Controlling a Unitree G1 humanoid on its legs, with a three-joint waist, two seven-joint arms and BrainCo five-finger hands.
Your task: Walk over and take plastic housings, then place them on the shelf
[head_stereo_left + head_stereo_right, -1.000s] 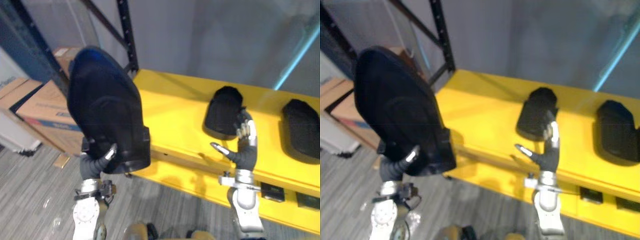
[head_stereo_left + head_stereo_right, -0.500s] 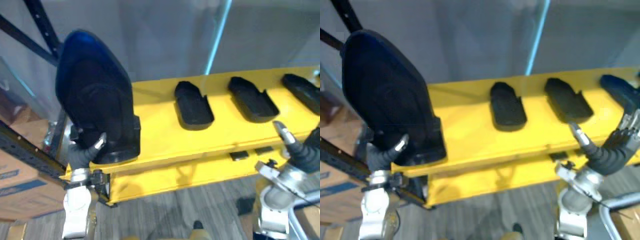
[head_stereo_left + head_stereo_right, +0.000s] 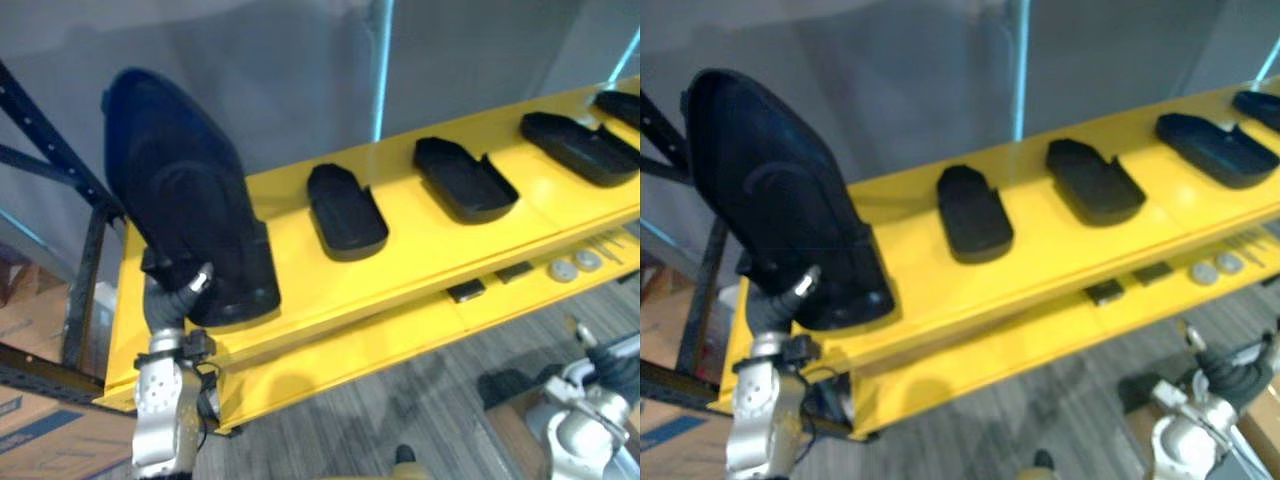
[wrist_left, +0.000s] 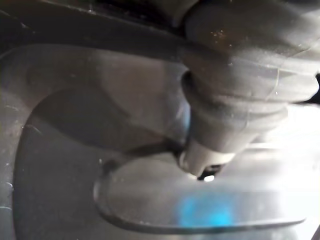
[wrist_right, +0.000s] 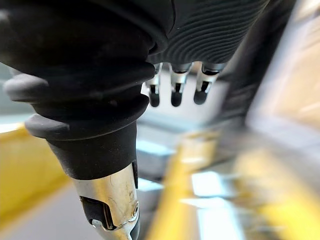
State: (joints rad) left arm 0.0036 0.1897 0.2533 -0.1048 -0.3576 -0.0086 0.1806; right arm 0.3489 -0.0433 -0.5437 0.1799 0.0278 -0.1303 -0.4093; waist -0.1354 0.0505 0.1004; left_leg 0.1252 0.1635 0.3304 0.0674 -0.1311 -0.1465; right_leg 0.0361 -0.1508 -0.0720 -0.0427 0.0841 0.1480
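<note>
My left hand (image 3: 168, 303) is shut on a large black plastic housing (image 3: 180, 190), thumb (image 4: 210, 135) pressed on its face. It stands upright at the left end of the yellow shelf (image 3: 420, 255), its lower edge at the shelf top. Several more black housings lie flat in a row along the shelf: one (image 3: 345, 210) nearest, another (image 3: 465, 180) beside it, a third (image 3: 580, 145) farther right. My right hand (image 3: 1230, 378) hangs low at the bottom right, below the shelf front. It is open and holds nothing, with its fingers (image 5: 175, 92) relaxed.
A dark rack upright (image 3: 40, 130) stands left of the shelf, with a cardboard box (image 3: 40, 445) on the floor below it. A grey wall with a light-blue strip (image 3: 380, 70) backs the shelf. Small dark labels (image 3: 465, 292) and round discs (image 3: 575, 265) sit on the lower ledge.
The camera has swung, so more of the shelf's right part shows. My right hand has dropped lower and away from the shelf. The left hand still holds the housing upright.
</note>
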